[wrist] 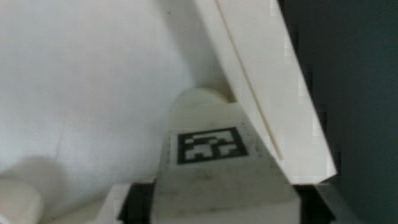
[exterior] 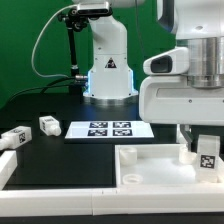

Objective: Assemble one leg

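Tool (exterior: pixel 203 150) closes on the leg (exterior: pixel 207 152) inside the tray (exterior: pixel 150 170); arm hides its fingers.

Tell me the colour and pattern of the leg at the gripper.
White, with a black-and-white square marker tag; the leg shows best in the wrist view.

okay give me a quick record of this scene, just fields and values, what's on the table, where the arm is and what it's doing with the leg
surface: black table
large part: white square tray-like piece with raised rims, at the exterior view's lower right
arm: white robot arm's gripper low over the tray's right corner
leg at the gripper: small white stubby post with a square marker tag, between the fingers, at the tray's rim
loose legs: two similar white posts at the exterior view's left
marker board: flat white board, behind the tray
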Robot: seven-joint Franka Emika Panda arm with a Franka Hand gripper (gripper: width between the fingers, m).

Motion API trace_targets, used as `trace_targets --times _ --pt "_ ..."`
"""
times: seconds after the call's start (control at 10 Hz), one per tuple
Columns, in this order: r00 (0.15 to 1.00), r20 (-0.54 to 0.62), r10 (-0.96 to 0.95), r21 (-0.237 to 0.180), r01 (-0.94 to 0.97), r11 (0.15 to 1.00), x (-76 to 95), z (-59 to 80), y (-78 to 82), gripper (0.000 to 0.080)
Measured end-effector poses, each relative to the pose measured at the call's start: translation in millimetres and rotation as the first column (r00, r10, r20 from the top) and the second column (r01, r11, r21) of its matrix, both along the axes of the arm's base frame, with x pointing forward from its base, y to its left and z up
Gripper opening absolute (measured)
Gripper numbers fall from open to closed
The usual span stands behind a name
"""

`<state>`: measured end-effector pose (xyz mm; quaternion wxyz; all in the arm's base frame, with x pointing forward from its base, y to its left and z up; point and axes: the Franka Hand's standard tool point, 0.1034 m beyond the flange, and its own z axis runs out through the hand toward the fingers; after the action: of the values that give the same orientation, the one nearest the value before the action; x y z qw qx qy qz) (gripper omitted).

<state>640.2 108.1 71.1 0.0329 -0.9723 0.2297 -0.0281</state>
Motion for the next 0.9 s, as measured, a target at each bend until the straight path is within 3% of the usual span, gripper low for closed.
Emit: trace_targets --times 0.4,0.9 --pt "0.981 -0.021 -0.193 -0.011 0.192 0.981 -1.5 0.2 -13.8 0.0296" --pt "0.983 -0.021 -0.184 -0.014 0.184 0.983 -1.5 1.2 -17.3 0.0297"
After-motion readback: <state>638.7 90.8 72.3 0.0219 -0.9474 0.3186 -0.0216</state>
